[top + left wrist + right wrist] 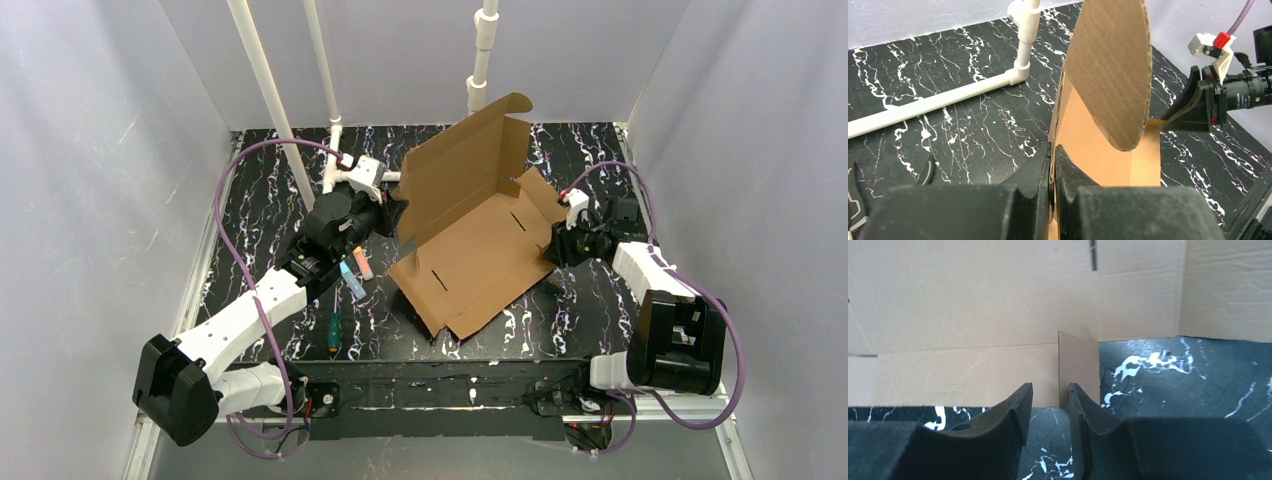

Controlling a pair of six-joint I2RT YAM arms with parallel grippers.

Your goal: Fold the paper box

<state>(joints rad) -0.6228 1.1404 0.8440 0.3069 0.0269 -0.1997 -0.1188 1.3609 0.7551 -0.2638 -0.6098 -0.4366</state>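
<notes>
The paper box [470, 235] is being kept in the middle of the black, white-veined desk [250, 200], partly unfolded. Its wide base panel is lying flat, while the long panel on the far-left side is being held raised, with a rounded tab at its top corner.

The left fingers [1044, 162] are being pressed together on the left side edge of that raised panel, and the cardboard is being pinched between them, as is being shown in the left wrist view. In the overhead view the left arm is being seen reaching in from the near left, its wrist just beside the box's left corner.

The right fingers [1023, 400] are being held apart, low over the desk at the box's right side. A small upright flap is standing just ahead of the gap between them, close to the finger on the right of that view. Whether the flap is being touched cannot be told, but it is not being clamped.

Behind the box, white pipes [482, 60] are rising at the desk's far edge, and another length is lying along the desk near the left wrist. Beside the left arm, a green-handled screwdriver [332, 335] and a few small coloured items [355, 272] are lying on the desk, apart from the box.
</notes>
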